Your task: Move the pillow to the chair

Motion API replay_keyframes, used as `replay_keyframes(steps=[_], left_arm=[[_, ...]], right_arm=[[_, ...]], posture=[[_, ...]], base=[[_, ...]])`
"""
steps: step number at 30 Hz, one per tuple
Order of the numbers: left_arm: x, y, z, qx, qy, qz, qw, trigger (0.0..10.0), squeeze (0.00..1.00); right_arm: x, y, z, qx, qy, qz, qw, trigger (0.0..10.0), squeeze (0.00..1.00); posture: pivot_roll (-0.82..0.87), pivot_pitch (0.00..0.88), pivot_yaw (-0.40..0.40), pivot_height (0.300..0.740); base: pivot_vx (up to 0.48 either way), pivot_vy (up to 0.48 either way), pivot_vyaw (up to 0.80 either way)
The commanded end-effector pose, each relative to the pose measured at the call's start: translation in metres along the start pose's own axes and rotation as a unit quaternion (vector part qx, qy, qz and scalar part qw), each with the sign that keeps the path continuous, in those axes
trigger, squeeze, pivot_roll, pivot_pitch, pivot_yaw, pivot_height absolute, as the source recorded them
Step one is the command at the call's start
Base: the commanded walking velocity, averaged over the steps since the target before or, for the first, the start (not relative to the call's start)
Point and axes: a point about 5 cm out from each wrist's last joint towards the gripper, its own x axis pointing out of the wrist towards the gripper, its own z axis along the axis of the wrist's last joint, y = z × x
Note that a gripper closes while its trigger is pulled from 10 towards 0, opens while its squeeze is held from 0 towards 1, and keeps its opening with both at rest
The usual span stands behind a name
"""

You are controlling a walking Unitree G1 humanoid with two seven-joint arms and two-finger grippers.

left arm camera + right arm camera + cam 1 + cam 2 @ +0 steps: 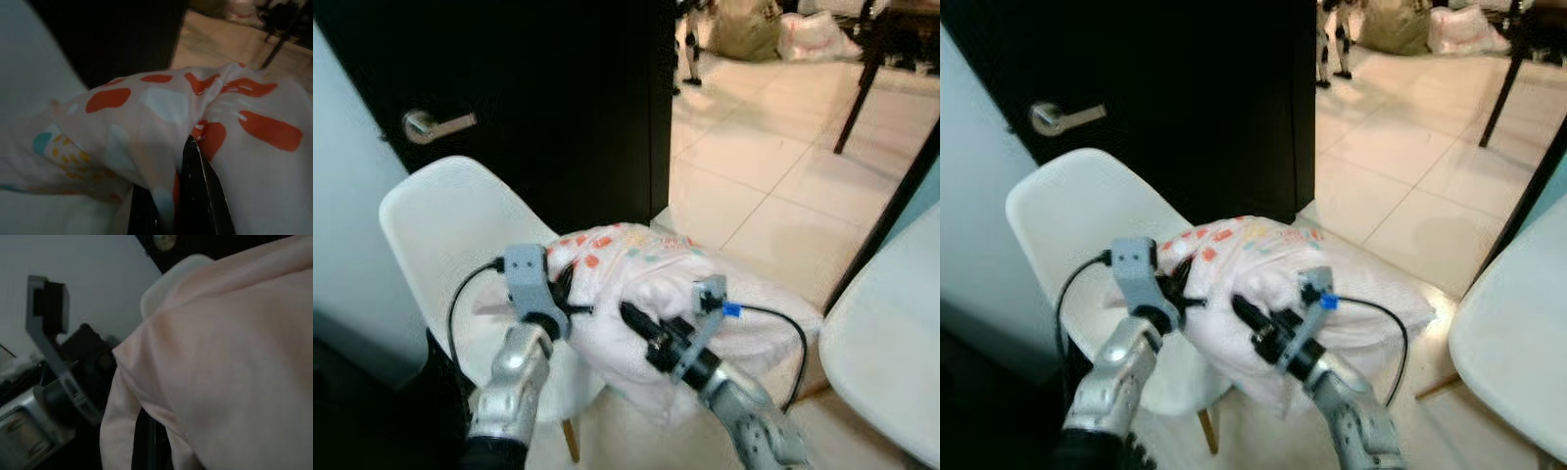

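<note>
No readable writing or brand marks on anything in view.

Nearest, lower centre of the head views: both silver arms are reaching forward. The left gripper [560,290] is pinching a fold at the near-left edge of the soft white pillow with orange and teal printed spots [646,284]; the left wrist view is showing its black fingers [195,196] closed on that printed fabric. The right gripper [631,318] is pressing into the pillow's near side; the right wrist view is showing a dark finger [144,440] tucked under plain pale cloth, so it is clamping the pillow too. That same view is also catching the left arm's grey camera bracket [49,333].

The pillow is sitting mid-frame, its left part lying over the seat of the white moulded plastic chair [440,220], its right part overhanging.

Lower right: the edge of a second white chair [891,343].

Behind: a black door with a silver lever handle [435,124], upper left. Upper right: beige tiled floor [764,157].
</note>
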Motion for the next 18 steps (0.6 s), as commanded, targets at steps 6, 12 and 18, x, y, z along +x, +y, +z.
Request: replay_keyframes(steps=[6, 12, 18], left_arm=[[0.004, 0.000, 0.001, -0.009, -0.023, 0.006, 1.000, 10.0, 0.00], [0.003, 0.003, 0.005, -0.008, -0.039, 0.022, 0.999, 10.0, 0.00], [0.005, 0.007, 0.011, 0.006, -0.053, 0.026, 0.998, 10.0, 0.00]], right_arm=[[0.002, -0.014, 0.003, -0.023, 0.024, -0.030, 0.999, 10.0, 0.00], [0.009, -0.012, 0.008, -0.027, 0.025, -0.003, 0.999, 10.0, 0.00], [0.022, -0.005, 0.009, -0.026, 0.016, 0.029, 0.999, 10.0, 0.00]], posture=[[-0.10, 0.029, -0.018, 0.740], [-0.07, 0.018, -0.049, 0.740], [-0.03, 0.011, -0.043, 0.740]], base=[[0.000, 0.000, 0.00], [0.000, 0.000, 0.00], [0.000, 0.000, 0.60]])
